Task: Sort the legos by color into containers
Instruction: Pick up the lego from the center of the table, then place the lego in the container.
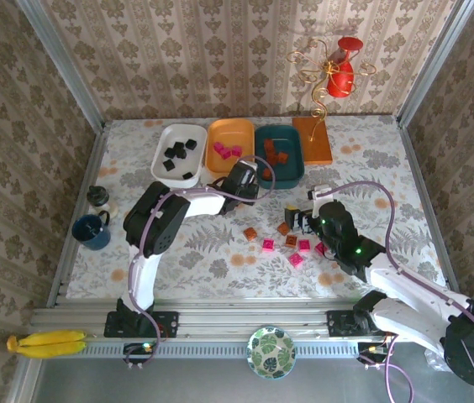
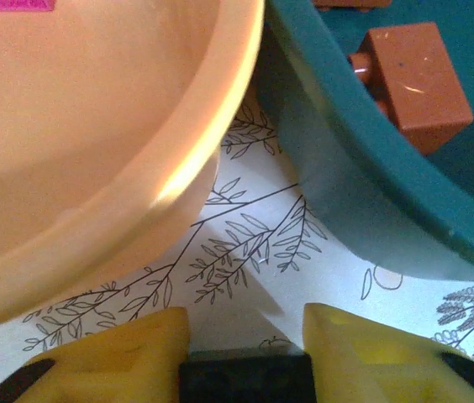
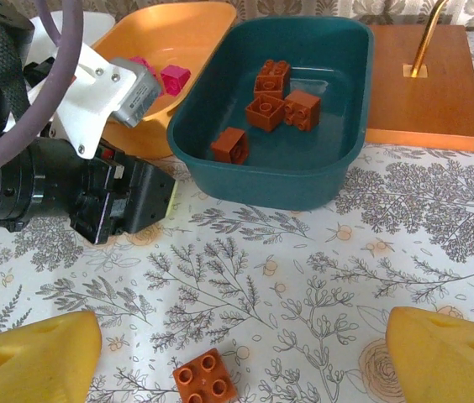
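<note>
Teal plastic is taken as the landmark: the dark teal tray (image 1: 297, 147) is set at the far side of the flower-patterned table (image 1: 195, 260), and four orange-brown bricks (image 3: 265, 111) are held inside it. Just beside the teal tray on its left, the orange-yellow tray (image 1: 229, 134) is placed, with pink bricks (image 1: 235, 151) in it. Beyond that, further left of the teal tray, the white tray (image 1: 160, 147) is seen with black bricks (image 1: 176, 149) inside. Just right of the teal tray a flat orange-brown board (image 1: 314, 143) is laid, and a gold wire stand (image 1: 317, 92) is fixed on it.

The left gripper (image 2: 245, 336) is held low at the near left corner of the teal tray, over the narrow strip of tablecloth between that tray and the orange-yellow one. Its yellow fingers (image 2: 136, 353) are parted, and a black brick is seen between them.

The right gripper (image 3: 237, 361) is positioned on the near side of the teal tray, well apart from it and pointed toward it. Its fingers (image 3: 27, 361) are spread wide, and a single orange-brown brick (image 3: 206, 378) is seen lying on the cloth between them, untouched.

Nearer than the teal tray, loose pink bricks (image 1: 268, 244) and loose orange-brown bricks (image 1: 250, 232) are scattered on the table around the right gripper. A dark blue mug (image 1: 92, 231) is stood far to the left of the teal tray, toward the near edge.
</note>
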